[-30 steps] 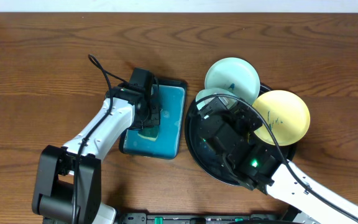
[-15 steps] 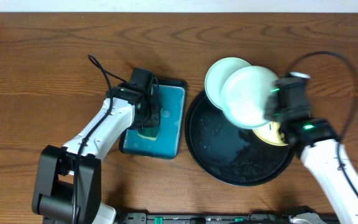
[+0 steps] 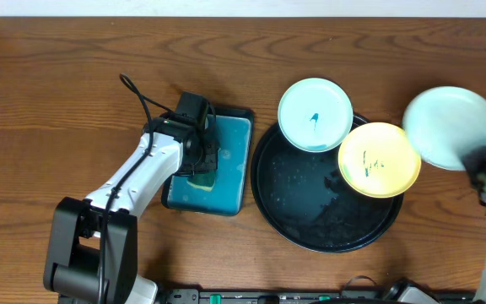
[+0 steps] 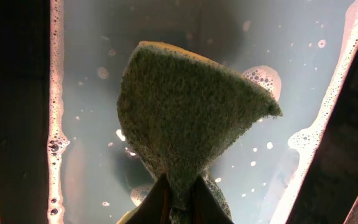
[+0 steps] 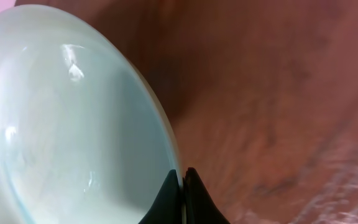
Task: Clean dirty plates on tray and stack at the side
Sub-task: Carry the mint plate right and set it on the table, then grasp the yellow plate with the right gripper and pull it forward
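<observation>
Foam flecks (image 3: 298,179) were seen on the large round glossy black tray (image 3: 310,203), low and right of centre. Left of it, the left gripper (image 4: 180,196) was clamped on a green scouring sponge (image 4: 185,118) over the soapy teal rectangular tray (image 3: 230,169). A pale yellow round plate (image 3: 379,160), scribbled in teal, was propped on the black tray's right rim. At the right edge, off that tray, the right gripper (image 5: 182,186) was pinched on the rim of an unmarked pale mint-white plate (image 3: 451,127). Farthest up, a second mint-white plate (image 3: 315,114) with one teal mark was laid on the tray's upper rim.
</observation>
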{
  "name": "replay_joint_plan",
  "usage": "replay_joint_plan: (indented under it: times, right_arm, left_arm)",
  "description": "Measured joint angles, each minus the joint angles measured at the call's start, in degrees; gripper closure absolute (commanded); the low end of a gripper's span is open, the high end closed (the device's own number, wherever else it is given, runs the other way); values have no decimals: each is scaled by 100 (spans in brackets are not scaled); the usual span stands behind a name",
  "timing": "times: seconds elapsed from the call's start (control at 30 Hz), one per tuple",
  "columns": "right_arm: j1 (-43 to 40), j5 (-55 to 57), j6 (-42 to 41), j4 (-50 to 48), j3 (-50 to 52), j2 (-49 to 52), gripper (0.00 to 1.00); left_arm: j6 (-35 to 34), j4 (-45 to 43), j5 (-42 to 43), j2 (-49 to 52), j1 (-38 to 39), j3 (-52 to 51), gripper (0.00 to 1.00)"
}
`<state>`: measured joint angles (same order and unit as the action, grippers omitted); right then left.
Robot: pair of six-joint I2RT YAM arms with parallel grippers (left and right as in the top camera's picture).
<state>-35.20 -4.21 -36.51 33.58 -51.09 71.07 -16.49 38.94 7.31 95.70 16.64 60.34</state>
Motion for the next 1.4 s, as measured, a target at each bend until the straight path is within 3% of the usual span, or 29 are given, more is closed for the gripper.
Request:
replay_joint_plan:
  times: [0.23, 0.43, 0.67, 0.73, 0.87, 1.0, 1.1, 1.27, 1.4]
  right_arm:
    - [-1021, 518, -188, 105, 116, 59, 99]
    - [-1113, 737, -197, 92, 140, 927, 99]
    - [-879, 76, 282, -417, 181, 1895, 98]
    - [-774, -105, 485, -619, 181, 1932, 74]
    - [-595, -334, 719, -686, 181, 1930, 66]
    - [-570, -575, 879, -789, 184, 1930, 59]
    - [-531, -1429, 1318, -1272, 186, 1932, 54]
    - [-17, -2861, 2382, -1596, 186, 1930, 53]
    - [507, -2640, 2903, -1307, 186, 1930, 57]
  left_arm:
    - [0, 0, 0, 0, 0, 0, 93]
    - [0, 0, -2, 0, 0, 0, 93]
    - [0, 0, 0, 0, 0, 0, 92]
    - [0, 0, 0, 0, 0, 0, 92]
    - [0, 2, 0, 0, 0, 0, 92]
    - [0, 0, 0, 0, 0, 0, 92]
    - [0, 0, 0, 0, 0, 0, 92]
    - [0, 0, 0, 0, 0, 0, 92]
    - [0, 0, 0, 0, 0, 0, 92]
